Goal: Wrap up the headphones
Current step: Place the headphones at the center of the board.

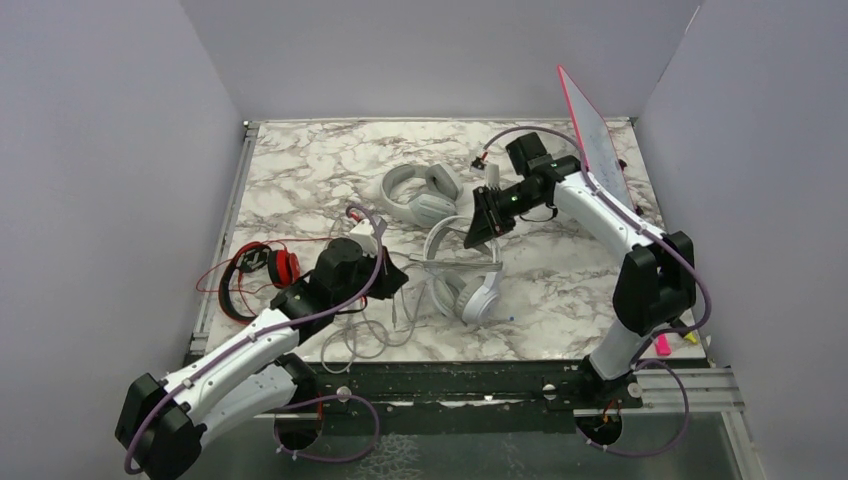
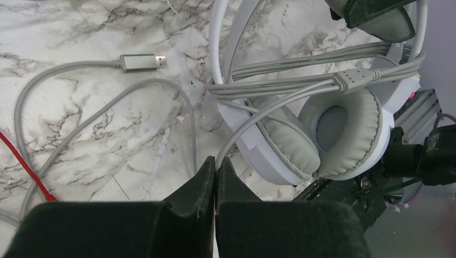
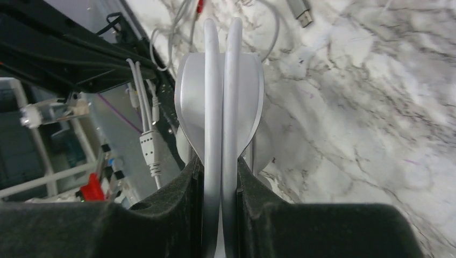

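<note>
On a marble-patterned table, a red-and-black corded headset lay at far left. The left gripper was closed tight, a thin grey cable reaching its tips. At centre lay a white-silver over-ear headset, with a light grey headset above it. The right gripper clamped the white-silver headset's twin headband.

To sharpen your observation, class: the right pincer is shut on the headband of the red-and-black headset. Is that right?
Not quite. The right pincer is shut on the headband of the white headset, as the right wrist view shows. The red-and-black headset lies apart from it, at the left of the top view.
</note>
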### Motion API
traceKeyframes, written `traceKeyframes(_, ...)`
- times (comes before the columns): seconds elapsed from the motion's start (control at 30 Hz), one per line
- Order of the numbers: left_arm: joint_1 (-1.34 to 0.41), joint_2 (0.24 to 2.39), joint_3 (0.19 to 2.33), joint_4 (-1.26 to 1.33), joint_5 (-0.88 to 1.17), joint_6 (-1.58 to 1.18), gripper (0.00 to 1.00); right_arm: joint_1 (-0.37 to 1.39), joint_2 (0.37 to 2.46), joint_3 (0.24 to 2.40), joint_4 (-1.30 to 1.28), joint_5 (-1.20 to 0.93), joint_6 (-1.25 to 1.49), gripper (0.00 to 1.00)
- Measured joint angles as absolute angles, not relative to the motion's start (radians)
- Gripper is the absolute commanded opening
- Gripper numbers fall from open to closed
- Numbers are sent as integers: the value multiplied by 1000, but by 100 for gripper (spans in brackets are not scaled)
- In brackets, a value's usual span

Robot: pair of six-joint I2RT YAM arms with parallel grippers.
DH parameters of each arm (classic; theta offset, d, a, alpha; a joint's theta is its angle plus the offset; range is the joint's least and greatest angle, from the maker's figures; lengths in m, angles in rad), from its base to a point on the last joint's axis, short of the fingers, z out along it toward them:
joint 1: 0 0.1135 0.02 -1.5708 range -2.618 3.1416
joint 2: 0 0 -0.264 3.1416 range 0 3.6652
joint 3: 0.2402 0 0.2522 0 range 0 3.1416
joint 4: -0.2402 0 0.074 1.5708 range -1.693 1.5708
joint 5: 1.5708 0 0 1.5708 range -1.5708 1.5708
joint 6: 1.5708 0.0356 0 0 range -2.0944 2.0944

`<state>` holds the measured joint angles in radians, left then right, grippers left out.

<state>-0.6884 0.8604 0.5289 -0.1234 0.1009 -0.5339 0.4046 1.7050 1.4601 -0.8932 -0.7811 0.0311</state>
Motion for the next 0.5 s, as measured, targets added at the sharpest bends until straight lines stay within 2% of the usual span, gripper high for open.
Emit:
traceKeyframes(0.27, -688, 963, 595, -216, 103, -500, 0, 366, 1848, 1383, -880, -891, -24, 1)
traceKeyframes(0.37, -688, 1042, 634, -215, 102, -469, 0, 335, 1892, 1382, -882, -885, -26, 1)
traceKeyframes(0.5, -690, 1110, 627, -171, 105, -444, 0, 308, 1950, 1412, -906, -829, -33, 6)
